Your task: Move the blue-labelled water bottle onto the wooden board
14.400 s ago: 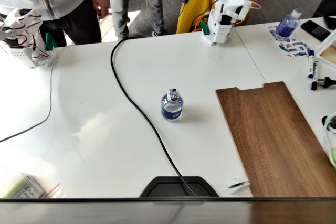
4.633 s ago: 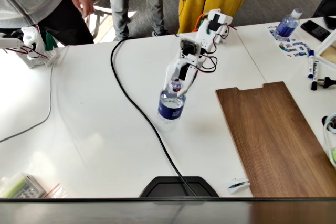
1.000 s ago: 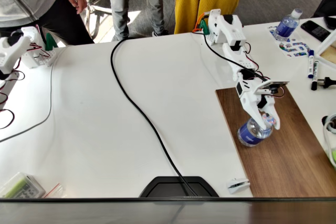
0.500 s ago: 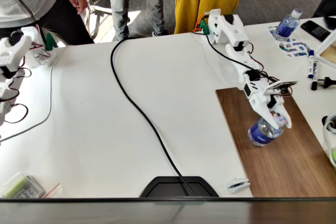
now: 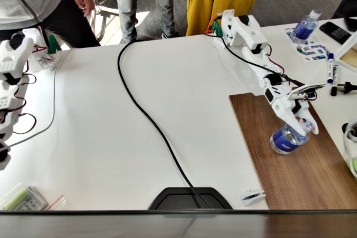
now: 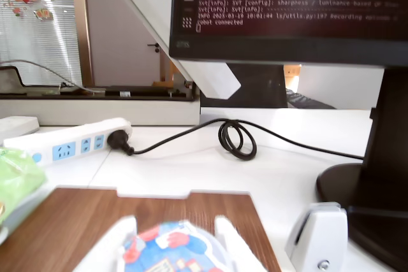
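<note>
The blue-labelled water bottle [image 5: 288,139] is a small clear bottle with a blue label band. It is over the wooden board [image 5: 290,176], a long dark-brown plank on the right of the table in the fixed view. My white gripper [image 5: 303,125] is shut on the bottle's top, and the bottle leans a little. I cannot tell whether its base touches the wood. In the wrist view the bottle's cap [image 6: 171,250] with red and blue marks sits between my two white fingers [image 6: 236,246], with the wooden board [image 6: 76,221] below.
A thick black cable [image 5: 146,115] runs across the white table. A taller bottle [image 5: 305,26] with a white cap stands at the back right, beside markers [image 5: 331,67]. People stand behind the table. In the wrist view a monitor stand [image 6: 373,189], a power strip [image 6: 67,144] and a coiled cable [image 6: 237,139] lie beyond the board.
My gripper has carried the bottle further right over the board in the last second. Earlier it picked the bottle up from mid-table.
</note>
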Controlling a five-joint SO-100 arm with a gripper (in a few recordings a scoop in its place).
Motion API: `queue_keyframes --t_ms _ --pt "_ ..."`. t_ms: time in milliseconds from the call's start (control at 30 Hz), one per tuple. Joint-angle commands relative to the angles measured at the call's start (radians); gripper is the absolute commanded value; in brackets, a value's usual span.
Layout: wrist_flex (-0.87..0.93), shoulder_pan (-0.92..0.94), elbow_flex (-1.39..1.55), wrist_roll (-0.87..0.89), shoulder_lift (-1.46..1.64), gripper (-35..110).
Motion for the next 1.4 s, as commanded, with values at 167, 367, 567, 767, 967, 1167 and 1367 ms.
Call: queue_keyframes --t_ms 167,367,567,767,967,1167,1367 --pt "-0.041 0.011 -0.067 -0.014 0.009 -1" --pt "-0.04 0.014 -0.071 0.0 0.015 9" --pt "-0.038 0.021 -0.075 0.002 0.018 23" --pt "-0.034 0.021 -0.077 -0.009 0.018 38" --pt "-0.032 0.017 -0.115 0.023 0.02 38" --pt "0.061 0.041 -0.233 0.063 0.031 39" --pt "0.118 0.086 -0.238 0.078 0.112 39"
